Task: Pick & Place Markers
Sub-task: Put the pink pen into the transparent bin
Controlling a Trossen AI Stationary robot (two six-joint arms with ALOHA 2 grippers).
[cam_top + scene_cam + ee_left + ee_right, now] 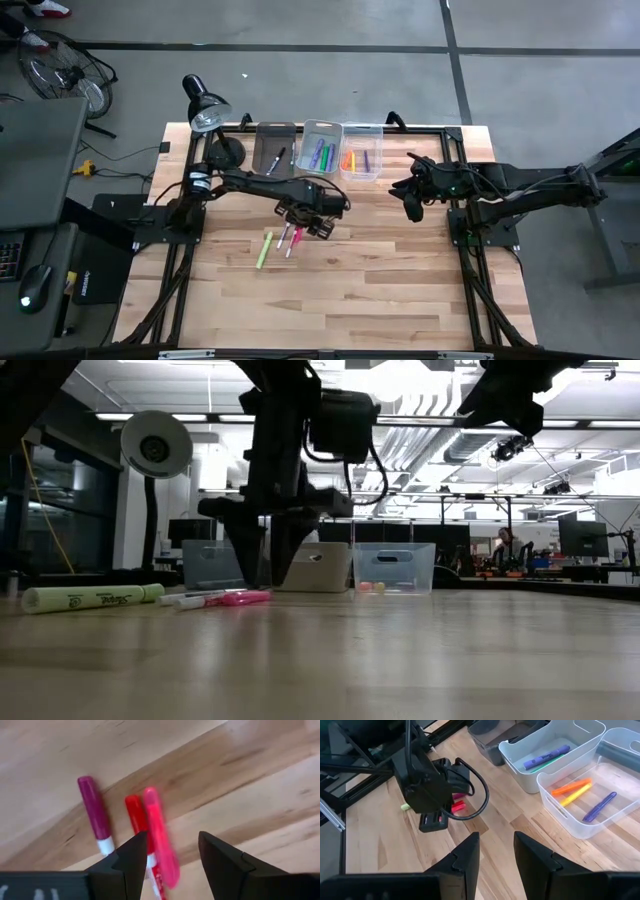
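Three markers lie side by side on the wooden table: a purple one (pixel 94 812), a red one (pixel 135 815) and a pink one (pixel 161 840). A lime highlighter (pixel 264 249) lies to their left. My left gripper (pixel 172 850) is open and points down just above them (pixel 303 222). The pink marker runs into the gap between its fingers, and the red one lies under one fingertip. In the low view the fingertips (pixel 262 565) hang close over the table by the pink marker (pixel 235 598). My right gripper (pixel 413 205) is open and empty, held above the table's right side.
Three bins stand in a row at the far edge: a grey one (pixel 274 148), a white one (pixel 321 147) holding purple and green markers, and a clear one (pixel 362 150) holding orange, yellow and purple markers. A black desk lamp (pixel 207 110) stands at the far left.
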